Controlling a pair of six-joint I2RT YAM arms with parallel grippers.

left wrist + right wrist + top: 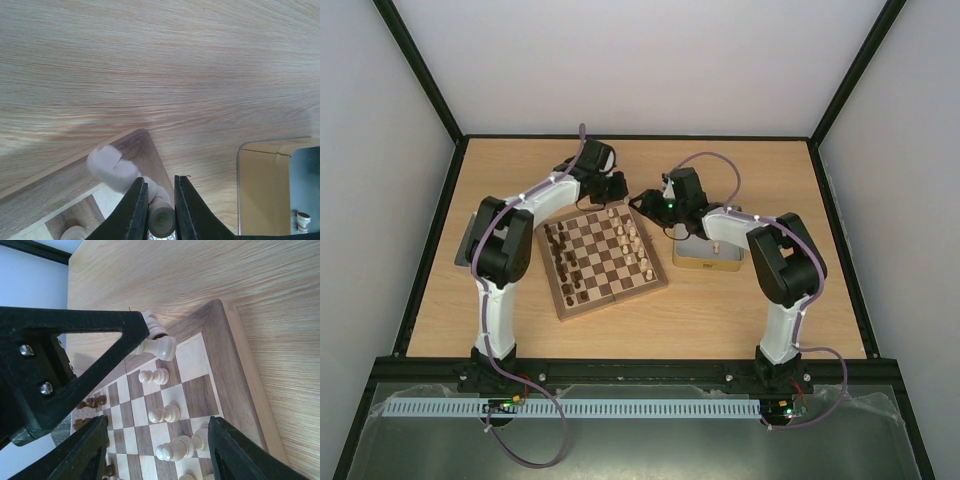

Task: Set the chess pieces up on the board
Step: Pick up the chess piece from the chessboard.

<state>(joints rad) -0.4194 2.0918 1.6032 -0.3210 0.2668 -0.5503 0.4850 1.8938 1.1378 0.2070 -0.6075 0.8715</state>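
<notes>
Left tool (161, 187) clenched on a small pale cream turned wooden chessman (161, 222) at the far right corner of the square dark-and-cream checkered wooden board (616, 300), which lies on the bench (720, 310) between the arms; placing is in hand; next, stand it upright on its square, then let go; a neighbouring pale piece (160, 347) seems tipped over; right tool (159, 427) hangs released over the pale rows.

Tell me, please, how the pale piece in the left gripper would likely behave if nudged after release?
The pale piece looks like turned wood, so probably stiff and light. Its slim, rounded shape suggests it would tip easily, then roll. The left gripper pinches a smooth curved surface, so it might slip.
</notes>
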